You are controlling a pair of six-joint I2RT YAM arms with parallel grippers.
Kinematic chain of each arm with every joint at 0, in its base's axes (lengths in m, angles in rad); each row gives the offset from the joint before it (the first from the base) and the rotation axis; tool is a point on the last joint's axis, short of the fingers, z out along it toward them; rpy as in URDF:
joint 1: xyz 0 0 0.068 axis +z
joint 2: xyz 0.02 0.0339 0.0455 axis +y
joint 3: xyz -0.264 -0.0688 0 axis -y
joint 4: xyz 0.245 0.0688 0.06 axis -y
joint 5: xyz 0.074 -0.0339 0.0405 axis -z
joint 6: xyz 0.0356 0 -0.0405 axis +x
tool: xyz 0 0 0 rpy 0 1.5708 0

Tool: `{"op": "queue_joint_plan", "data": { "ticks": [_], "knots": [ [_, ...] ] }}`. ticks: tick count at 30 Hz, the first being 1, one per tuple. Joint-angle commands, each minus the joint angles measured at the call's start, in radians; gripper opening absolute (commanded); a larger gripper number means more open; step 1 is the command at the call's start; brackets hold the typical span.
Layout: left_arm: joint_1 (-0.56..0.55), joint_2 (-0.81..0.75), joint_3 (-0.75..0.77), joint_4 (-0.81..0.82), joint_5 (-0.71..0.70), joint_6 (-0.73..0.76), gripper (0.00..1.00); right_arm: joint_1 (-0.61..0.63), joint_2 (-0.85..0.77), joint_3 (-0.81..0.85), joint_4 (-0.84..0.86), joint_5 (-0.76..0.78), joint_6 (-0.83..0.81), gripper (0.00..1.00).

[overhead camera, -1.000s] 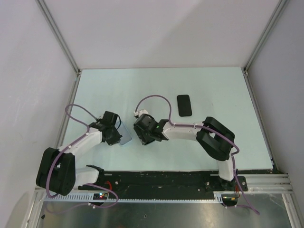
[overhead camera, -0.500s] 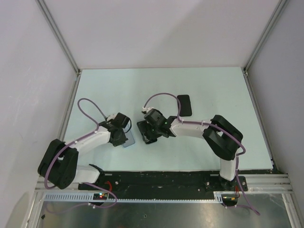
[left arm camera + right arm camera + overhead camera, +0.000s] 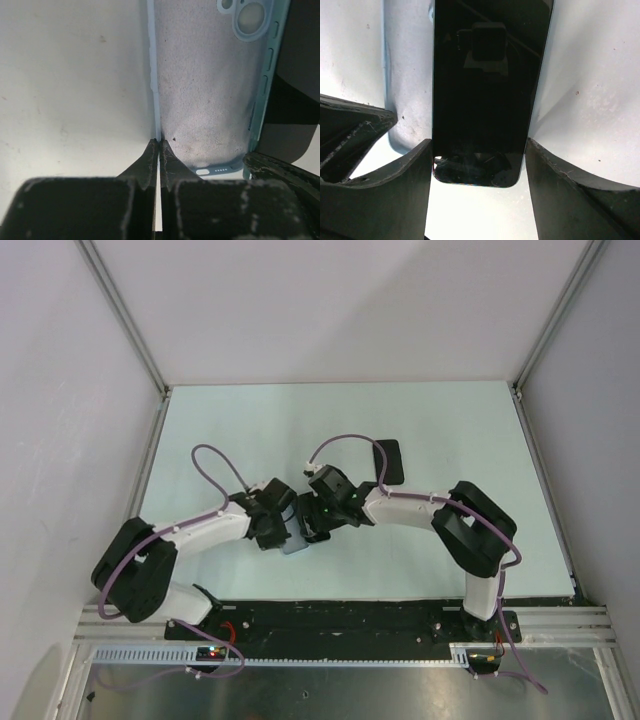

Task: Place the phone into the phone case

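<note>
Left claw [image 3: 158,144] pinches the phone case [image 3: 205,90] rim; right claw [image 3: 478,145] clamps the phone [image 3: 485,85].

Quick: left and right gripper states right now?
Left gripper: closed, pinching the phone case by its side wall.
Right gripper: closed on the phone, gripping its long edges.

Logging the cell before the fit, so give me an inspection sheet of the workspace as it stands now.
Surface: table, pale green, few small specks.
Job's things: phone case, inside showing, empty; phone at its edge, not seated.
Clutter: black slab flat on table.
Grippers: left gripper, jaws shut on case wall; right gripper, jaws shut on phone.
Cables: purple cables arch free above table.
Surroundings: white walls, metal frame.
</note>
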Motion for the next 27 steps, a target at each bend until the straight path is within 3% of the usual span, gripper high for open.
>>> {"op": "queue_joint_plan", "data": {
  "ticks": [1, 16, 27],
  "knots": [
    [-0.026, 0.016, 0.053, 0.021, 0.028, -0.046, 0.0, -0.009, -0.06, -0.001, 0.01, -0.024, 0.032, 0.46],
    [-0.067, 0.048, 0.126, 0.025, 0.04, -0.088, 0.02, 0.01, -0.065, 0.001, 0.011, 0.03, 0.055, 0.47],
    [-0.08, 0.004, 0.117, 0.034, 0.01, -0.081, 0.27, 0.043, -0.057, 0.016, -0.008, 0.115, 0.063, 0.48]
  ]
}}
